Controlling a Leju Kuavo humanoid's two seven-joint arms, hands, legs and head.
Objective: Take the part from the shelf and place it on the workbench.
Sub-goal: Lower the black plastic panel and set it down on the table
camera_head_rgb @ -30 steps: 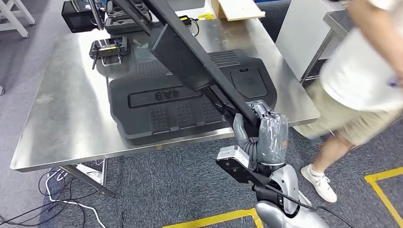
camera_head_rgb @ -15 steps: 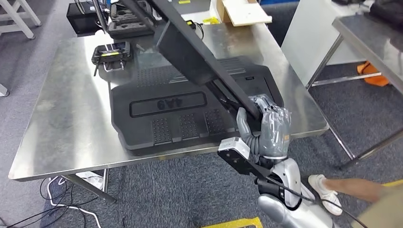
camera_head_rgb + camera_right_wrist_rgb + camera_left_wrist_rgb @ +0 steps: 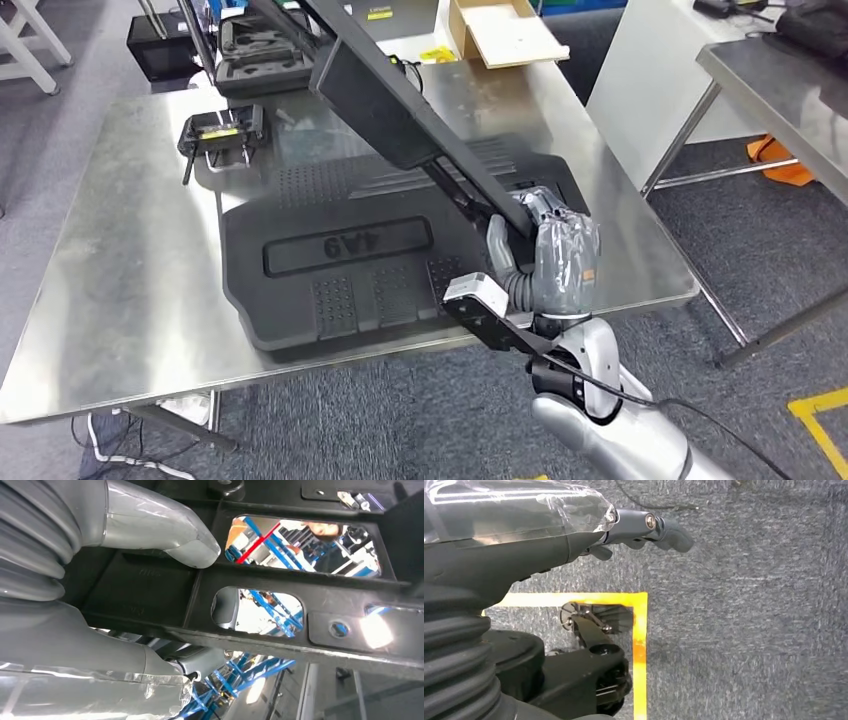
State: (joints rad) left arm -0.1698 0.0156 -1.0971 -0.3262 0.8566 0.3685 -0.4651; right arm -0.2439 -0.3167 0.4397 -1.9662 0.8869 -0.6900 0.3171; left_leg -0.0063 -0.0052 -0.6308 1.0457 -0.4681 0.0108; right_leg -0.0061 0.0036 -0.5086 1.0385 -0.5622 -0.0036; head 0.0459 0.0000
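The part [image 3: 400, 110] is a long black plastic panel with moulded ribs and cut-out openings. It is held tilted, its lower end gripped by the right hand [image 3: 555, 262] and its upper end raised above the steel tabletop [image 3: 130, 250].

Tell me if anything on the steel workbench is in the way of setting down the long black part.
Yes. A large black moulded panel already covers the middle of the steel workbench, directly beneath the long black part gripped by the right hand.
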